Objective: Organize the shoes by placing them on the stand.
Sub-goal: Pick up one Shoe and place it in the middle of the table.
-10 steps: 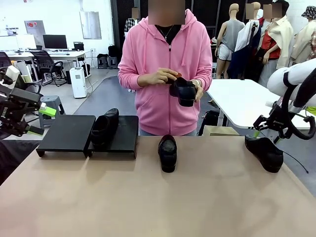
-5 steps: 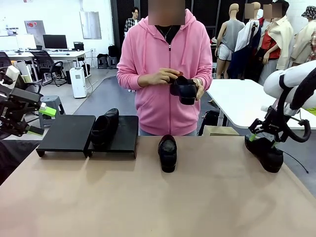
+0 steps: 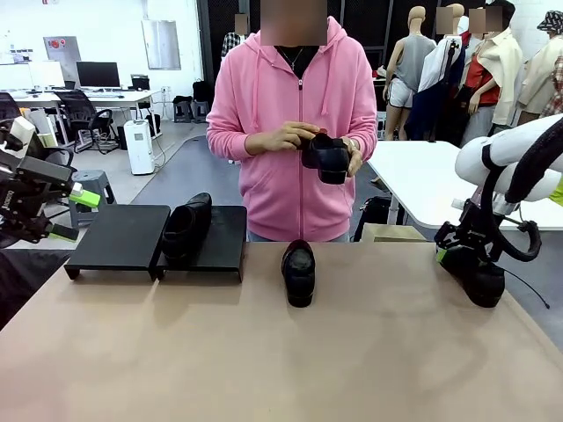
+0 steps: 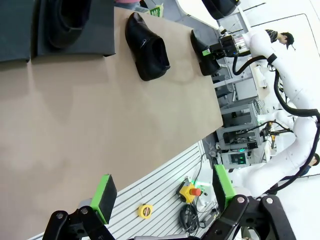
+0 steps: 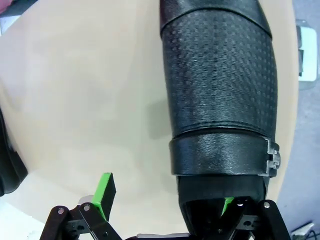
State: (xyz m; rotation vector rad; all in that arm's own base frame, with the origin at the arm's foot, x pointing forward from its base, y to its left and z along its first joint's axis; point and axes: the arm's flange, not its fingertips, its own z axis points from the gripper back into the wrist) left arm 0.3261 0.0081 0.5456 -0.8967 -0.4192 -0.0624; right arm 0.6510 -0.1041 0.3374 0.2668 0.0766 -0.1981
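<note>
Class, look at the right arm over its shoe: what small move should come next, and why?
Probably close the right gripper: its fingers stand open astride the side wall of the shoe, one inside the opening, one outside, so closing should pinch it for lifting.

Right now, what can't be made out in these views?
- Right tool, right wrist view: one pad sits inside the right shoe; the heel wall hides whether it touches.
- Right shoe's toe: cut off by that view's top edge.
- Held shoe, front view: partly covered by the person's hands.
- Left shoe on the stand, left wrist view: cropped by the top edge.
</note>
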